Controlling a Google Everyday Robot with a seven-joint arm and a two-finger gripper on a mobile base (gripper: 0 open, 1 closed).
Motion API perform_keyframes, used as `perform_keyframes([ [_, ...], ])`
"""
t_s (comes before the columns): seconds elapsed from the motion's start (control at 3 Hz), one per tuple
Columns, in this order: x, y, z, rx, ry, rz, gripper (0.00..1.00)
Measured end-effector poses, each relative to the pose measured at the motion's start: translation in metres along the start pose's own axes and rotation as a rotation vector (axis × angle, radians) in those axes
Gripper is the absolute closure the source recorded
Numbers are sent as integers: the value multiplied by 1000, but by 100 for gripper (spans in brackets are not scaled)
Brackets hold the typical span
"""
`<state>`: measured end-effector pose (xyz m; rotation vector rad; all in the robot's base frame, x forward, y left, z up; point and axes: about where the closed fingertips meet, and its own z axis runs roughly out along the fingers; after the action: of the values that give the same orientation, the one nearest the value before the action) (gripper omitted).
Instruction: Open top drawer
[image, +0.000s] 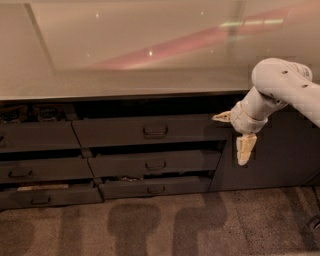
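1. We see the top drawer (115, 132) in the middle of the cabinet front, directly under the counter (150, 50). Its dark front is the widest of the middle stack.
2. Its small loop handle (155, 131) sits at the centre of the front, with nothing touching it.
3. A dark gap lies between the drawer's upper edge and the counter lip. We cannot tell how far out the drawer stands.
4. The gripper (234, 134) hangs at the drawer's right end, well apart from the handle. Its pale fingers (245, 149) are spread wide, one pointing left at the drawer's top right corner and the other pointing down. We see nothing held between them.
5. The white arm (280, 85) comes in from the right edge and bends down to the gripper.
6. Below the top drawer sit the second drawer (155, 164) and the third drawer (155, 189), each narrower and with a like handle.
7. To the left we make out another stack of drawers (35, 137).
8. Behind the gripper, on the right, is a flat dark door (290, 155).
9. Grey carpet (210, 225) covers the floor, with soft shadows on it.
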<state>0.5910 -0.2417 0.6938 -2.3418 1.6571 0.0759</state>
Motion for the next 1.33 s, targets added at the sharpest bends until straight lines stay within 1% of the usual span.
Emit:
perform_keyframes([
  [0.33, 0, 0, 1, -2, 0, 1, 0],
  [0.67, 7, -16, 0, 9, 14, 23, 0],
  [1.0, 1, -65, -6, -9, 48, 12, 0],
  [1.33, 1, -66, -3, -16, 57, 12, 0],
])
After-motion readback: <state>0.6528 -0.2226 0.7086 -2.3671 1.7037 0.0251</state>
